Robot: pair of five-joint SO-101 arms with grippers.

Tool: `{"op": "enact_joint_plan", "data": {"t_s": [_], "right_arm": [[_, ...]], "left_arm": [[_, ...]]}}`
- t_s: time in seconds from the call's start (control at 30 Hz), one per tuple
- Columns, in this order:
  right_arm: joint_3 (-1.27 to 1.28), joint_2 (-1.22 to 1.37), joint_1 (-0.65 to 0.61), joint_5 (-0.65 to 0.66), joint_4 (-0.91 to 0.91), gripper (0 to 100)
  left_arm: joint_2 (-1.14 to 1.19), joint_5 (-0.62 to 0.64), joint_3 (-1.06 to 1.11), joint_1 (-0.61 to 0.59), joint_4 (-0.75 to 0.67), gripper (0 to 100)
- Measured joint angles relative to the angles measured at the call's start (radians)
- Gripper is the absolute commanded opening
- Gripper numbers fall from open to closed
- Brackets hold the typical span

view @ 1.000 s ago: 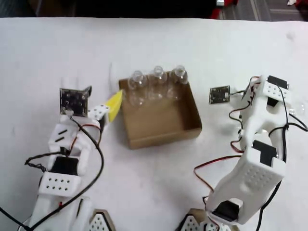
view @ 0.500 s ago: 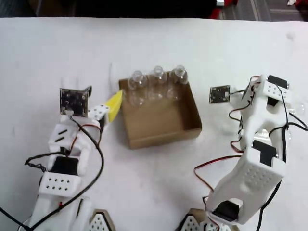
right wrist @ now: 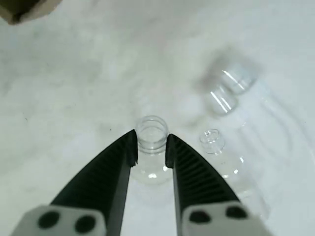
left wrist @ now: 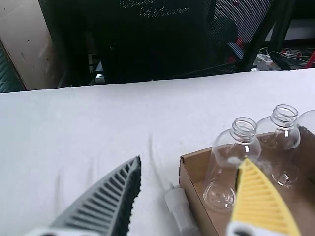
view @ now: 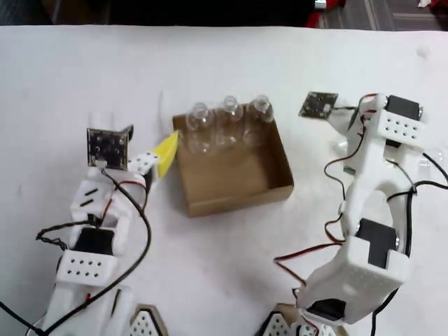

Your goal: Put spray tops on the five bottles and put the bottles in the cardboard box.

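Observation:
Three clear, topless bottles (view: pixel 229 115) stand in a row along the far wall of the cardboard box (view: pixel 238 183); two of these bottles (left wrist: pixel 235 162) appear beyond my left gripper (left wrist: pixel 191 161). That gripper is open beside the box's far left corner, and its yellow finger (view: pixel 166 152) lies against the box. A small white spray top (left wrist: pixel 178 209) lies on the cloth by that corner. My right gripper (right wrist: pixel 150 143) is shut on the neck of an upright clear bottle (right wrist: pixel 151 129). Close beside it are another clear bottle (right wrist: pixel 216 143) and a blurred one (right wrist: pixel 230 83).
The right arm (view: pixel 381 140) stands to the right of the box, with red and black wires hanging along it. The white cloth (view: pixel 231 63) is bare beyond the box. A dark room lies past the table's far edge.
The right arm has stretched toward the far side of the table, its wrist camera board shifting farther away and tilting. The left arm and the bottles in the box have not moved.

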Motion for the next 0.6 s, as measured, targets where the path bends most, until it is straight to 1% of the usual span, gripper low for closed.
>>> {"op": "enact_joint_plan", "data": {"t_s": [0.27, 0.43, 0.6], "right_arm": [[0.000, -0.155, -0.009, -0.086, 0.000, 1.6], [0.000, -0.261, -0.049, -0.198, 0.000, 1.6], [0.000, -0.295, -0.097, -0.307, 0.000, 1.6]], "left_arm": [[0.000, 0.000, 0.000, 0.000, 0.000, 29], [0.000, 0.000, 0.000, 0.000, 0.000, 29], [0.000, 0.000, 0.000, 0.000, 0.000, 29]]}}
